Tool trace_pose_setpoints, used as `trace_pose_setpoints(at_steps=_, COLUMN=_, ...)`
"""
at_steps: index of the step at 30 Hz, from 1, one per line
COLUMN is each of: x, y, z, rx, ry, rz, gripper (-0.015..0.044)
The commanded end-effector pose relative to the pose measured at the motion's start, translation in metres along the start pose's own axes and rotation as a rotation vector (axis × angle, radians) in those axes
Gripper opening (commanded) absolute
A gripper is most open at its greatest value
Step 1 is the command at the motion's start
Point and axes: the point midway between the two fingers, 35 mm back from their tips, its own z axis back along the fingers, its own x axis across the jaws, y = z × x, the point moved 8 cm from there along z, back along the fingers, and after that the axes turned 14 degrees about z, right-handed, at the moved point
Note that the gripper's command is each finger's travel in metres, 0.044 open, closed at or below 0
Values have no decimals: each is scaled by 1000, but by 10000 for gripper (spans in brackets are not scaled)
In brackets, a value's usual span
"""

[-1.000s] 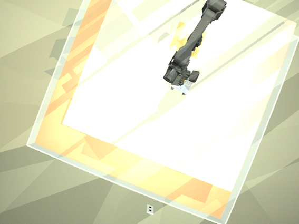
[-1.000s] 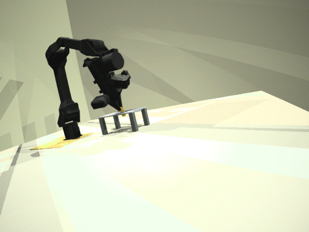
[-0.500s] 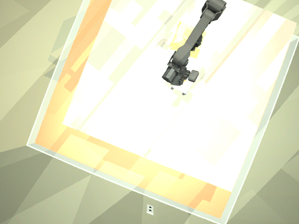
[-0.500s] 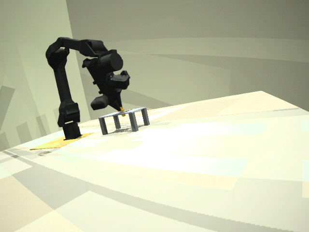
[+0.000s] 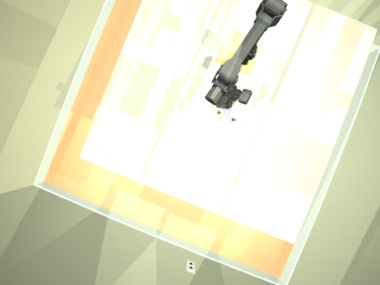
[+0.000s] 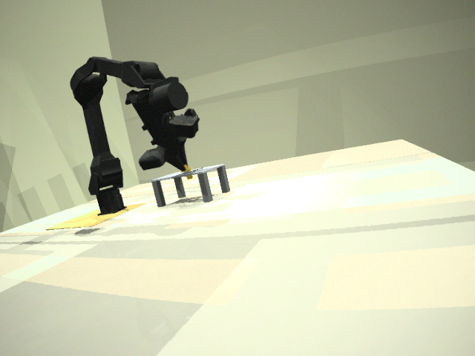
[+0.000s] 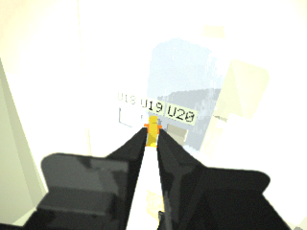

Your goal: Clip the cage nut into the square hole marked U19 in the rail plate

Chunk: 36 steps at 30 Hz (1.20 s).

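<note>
Gripping one yellow cage nut [image 6: 187, 171] [image 7: 153, 130]: one gripper [image 6: 185, 168] [image 7: 152, 132], two fingers closed on it | nut at the U19 hole, below plate top too | one rail plate [image 6: 168, 176] [image 7: 179, 72], four legs | three labels: U18, U19, U20

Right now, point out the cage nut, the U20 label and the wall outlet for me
Cage nut [image 6: 186, 168] [image 7: 153, 126]: exterior view, upper yellow part; wrist view, yellow body.
U20 label [image 7: 180, 114]: wrist view, middle of its lettering.
Wall outlet [image 5: 191, 266]: top view, middle of its faceplate.
</note>
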Motion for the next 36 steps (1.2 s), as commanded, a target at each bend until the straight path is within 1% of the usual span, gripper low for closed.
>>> trace_pose_setpoints(at_steps=1, x=0, y=0, z=0, rx=-1, ry=-7, rz=2, gripper=23)
trace_pose_setpoints(at_steps=36, x=5, y=-2, z=0, rx=13, ry=46, rz=2, gripper=23)
